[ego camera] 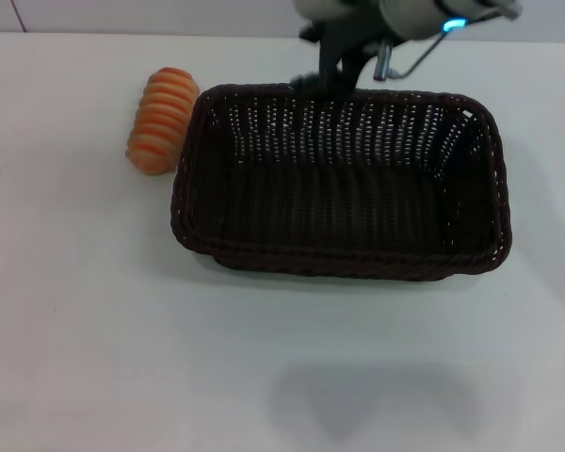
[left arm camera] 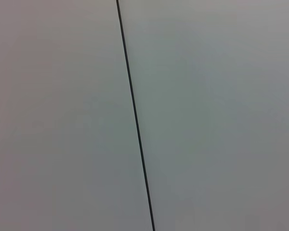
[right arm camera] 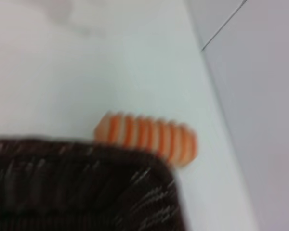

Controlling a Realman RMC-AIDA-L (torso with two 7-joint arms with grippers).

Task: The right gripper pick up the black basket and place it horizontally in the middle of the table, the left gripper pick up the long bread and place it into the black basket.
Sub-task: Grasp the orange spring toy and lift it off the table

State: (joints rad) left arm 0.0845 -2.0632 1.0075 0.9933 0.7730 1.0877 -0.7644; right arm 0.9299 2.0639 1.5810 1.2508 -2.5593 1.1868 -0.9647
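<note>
Resting on the white worktop, the black basket sits lengthwise across the middle, woven dark wicker with a braided rim and rounded corners. The right gripper is at its far rim; whether it grips the rim cannot be told. If it pulls away while caught in the weave, the basket could drag or tip. The long bread, an orange loaf with cream ridges, lies just beside the basket's left end, where a shifting basket could nudge it. The left gripper is out of view.
</note>
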